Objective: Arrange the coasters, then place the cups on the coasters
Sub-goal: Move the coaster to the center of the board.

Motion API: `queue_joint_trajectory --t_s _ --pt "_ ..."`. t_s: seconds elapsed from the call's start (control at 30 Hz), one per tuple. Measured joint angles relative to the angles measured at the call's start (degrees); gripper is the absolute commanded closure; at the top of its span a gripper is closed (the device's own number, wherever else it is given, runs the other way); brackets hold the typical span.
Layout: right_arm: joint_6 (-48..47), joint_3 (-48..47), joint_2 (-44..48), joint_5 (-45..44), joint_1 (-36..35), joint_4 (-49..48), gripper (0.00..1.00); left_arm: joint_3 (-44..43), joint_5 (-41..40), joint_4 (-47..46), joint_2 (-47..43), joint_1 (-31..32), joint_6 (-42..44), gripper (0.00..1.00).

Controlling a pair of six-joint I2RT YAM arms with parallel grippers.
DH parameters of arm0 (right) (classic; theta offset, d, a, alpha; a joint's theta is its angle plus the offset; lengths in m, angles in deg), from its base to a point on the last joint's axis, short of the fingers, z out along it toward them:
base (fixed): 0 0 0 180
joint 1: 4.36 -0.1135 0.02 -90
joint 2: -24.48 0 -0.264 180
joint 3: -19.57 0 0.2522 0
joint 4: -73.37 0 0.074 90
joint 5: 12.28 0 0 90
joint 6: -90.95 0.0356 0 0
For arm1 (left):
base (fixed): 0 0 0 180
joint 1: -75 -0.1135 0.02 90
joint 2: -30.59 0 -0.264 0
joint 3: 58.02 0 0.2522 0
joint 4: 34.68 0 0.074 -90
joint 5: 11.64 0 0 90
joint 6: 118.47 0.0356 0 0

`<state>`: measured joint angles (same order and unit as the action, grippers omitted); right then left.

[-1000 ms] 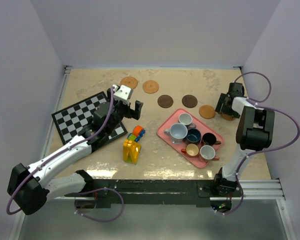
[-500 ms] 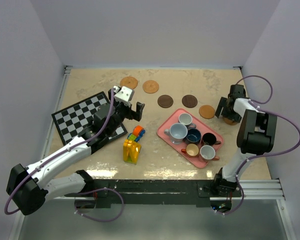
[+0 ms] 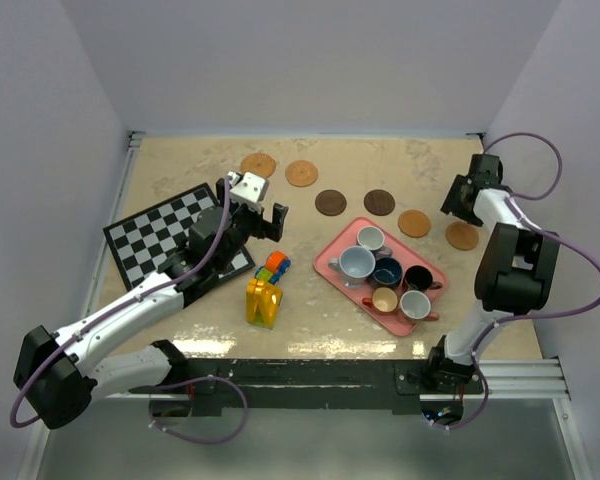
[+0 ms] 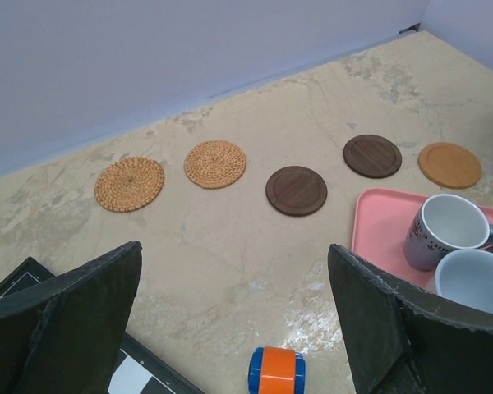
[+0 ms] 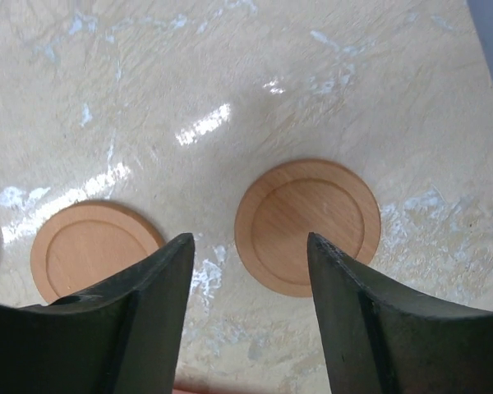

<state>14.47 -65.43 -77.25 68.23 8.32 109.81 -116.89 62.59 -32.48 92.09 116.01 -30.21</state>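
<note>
Laid flat in a bending row over the far half of the table (image 3: 180, 170), all apart from each other: six coasters, namely two woven coasters (image 3: 258, 164) (image 3: 301, 173) at the left, two dark brown coasters (image 3: 330, 203) (image 3: 379, 202) in the middle, two tan coasters (image 3: 414, 223) (image 3: 462, 236) at the right. Standing close together in the pink tray (image 3: 335, 243), nearer than that row: all six cups (image 3: 353, 263), none on a coaster. Left gripper (image 4: 234, 254) spread wide and empty above the corner of the checkerboard (image 3: 150, 235); right gripper (image 5: 248, 246) with jaws apart, pinching nothing, over the rightmost tan coaster.
</note>
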Motion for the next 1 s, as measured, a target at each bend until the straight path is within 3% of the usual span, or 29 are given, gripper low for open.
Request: queue_joint_trajectory --t_s 0.27,0.5,1.0 --pt "-0.1 0.0 -2.0 0.1 2.5 -5.7 0.57 0.0 -0.2 0.0 0.5 0.0 0.4 0.0" --pt "-1.2 0.0 -8.2 0.6 3.4 -7.9 0.61 0.0 -0.3 0.0 0.7 0.0 0.5 0.0" --pt "-2.0 1.8 -7.5 -0.4 3.4 -9.8 0.63 0.0 -0.4 0.0 0.7 0.0 0.5 0.0"
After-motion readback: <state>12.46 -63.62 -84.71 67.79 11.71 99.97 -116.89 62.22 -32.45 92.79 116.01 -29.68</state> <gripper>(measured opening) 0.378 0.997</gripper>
